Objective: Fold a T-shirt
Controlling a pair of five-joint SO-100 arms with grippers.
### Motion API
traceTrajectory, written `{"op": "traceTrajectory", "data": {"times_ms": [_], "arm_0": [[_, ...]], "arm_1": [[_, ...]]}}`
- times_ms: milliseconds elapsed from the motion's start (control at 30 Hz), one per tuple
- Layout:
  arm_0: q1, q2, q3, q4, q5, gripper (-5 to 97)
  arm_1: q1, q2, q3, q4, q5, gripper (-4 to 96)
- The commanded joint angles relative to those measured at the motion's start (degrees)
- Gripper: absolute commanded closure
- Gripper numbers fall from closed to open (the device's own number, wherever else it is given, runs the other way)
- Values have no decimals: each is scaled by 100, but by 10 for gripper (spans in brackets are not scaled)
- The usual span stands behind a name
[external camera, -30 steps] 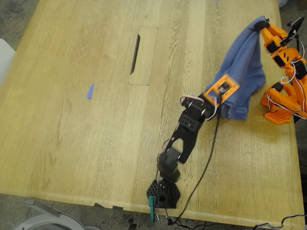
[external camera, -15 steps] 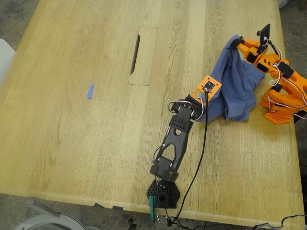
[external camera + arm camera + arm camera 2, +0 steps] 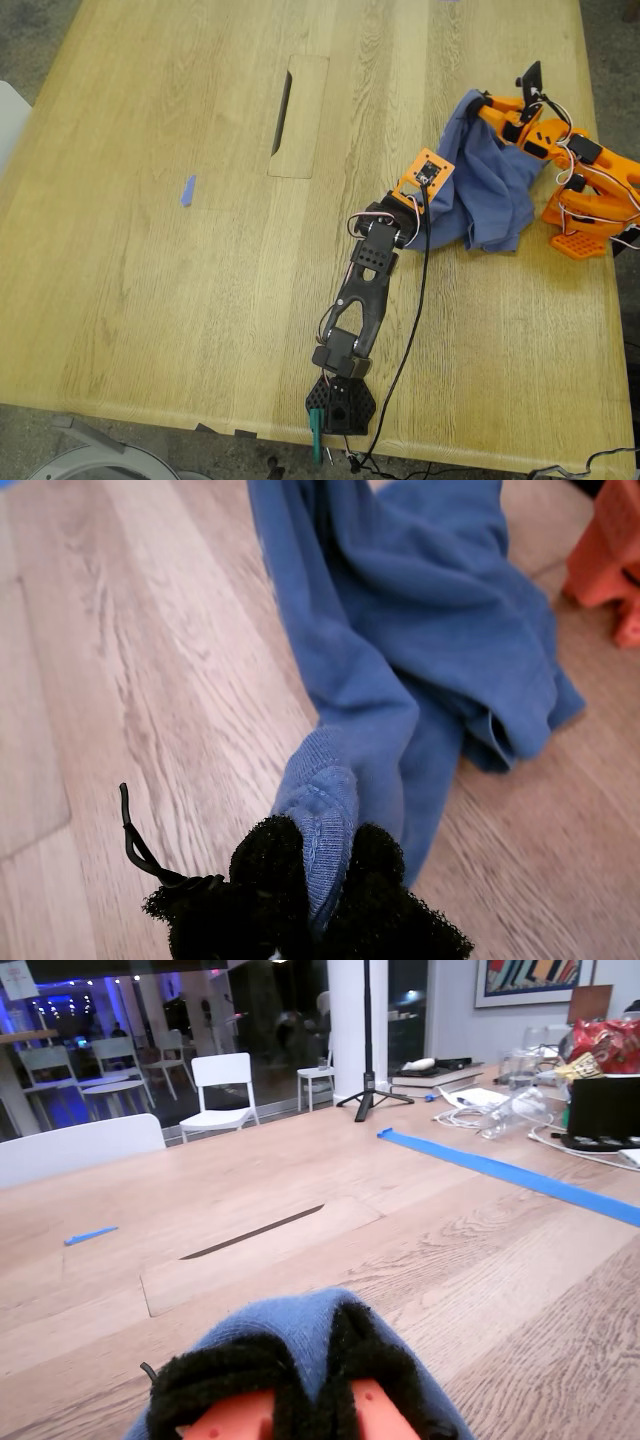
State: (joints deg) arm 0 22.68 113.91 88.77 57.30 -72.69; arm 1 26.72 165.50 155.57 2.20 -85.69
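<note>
The blue T-shirt point(image 3: 492, 185) is bunched up and stretched between the two arms near the exterior view's right edge, its lower part resting on the wooden table point(image 3: 150, 280). My first gripper point(image 3: 436, 207), on the black arm, is shut on a ribbed edge of the T-shirt point(image 3: 420, 630); its black padded fingertips point(image 3: 268, 865) pinch the cloth. My second gripper point(image 3: 471, 101), on the orange arm, is shut on the shirt's upper end, and blue cloth point(image 3: 300, 1325) bulges between its pads point(image 3: 215, 1375). No print shows.
A cutout panel with a dark slot point(image 3: 283, 112) lies in the table toward the exterior view's top middle. A small blue tape scrap point(image 3: 187, 190) sits at that view's left. The orange arm's base point(image 3: 590, 215) stands by the table's right edge. A blue tape strip point(image 3: 500, 1165) crosses the tabletop.
The orange arm has swung the shirt's upper end down and toward the exterior view's left. The black arm has pulled its end leftward too. The shirt hangs lower and more bunched.
</note>
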Motion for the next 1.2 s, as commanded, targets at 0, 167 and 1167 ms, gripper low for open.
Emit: {"op": "traceTrajectory", "data": {"times_ms": [0, 167, 1167], "arm_0": [[79, 114, -439, -466, -9, 918], [562, -70, -615, -580, -35, 918], [2180, -4104, -1942, -3973, -26, 897]], "arm_1": [[-53, -97, -105, -211, 44, 910], [0, -97, -97, -237, 70, 910], [229, 896, -237, 949, 88, 910]]}}
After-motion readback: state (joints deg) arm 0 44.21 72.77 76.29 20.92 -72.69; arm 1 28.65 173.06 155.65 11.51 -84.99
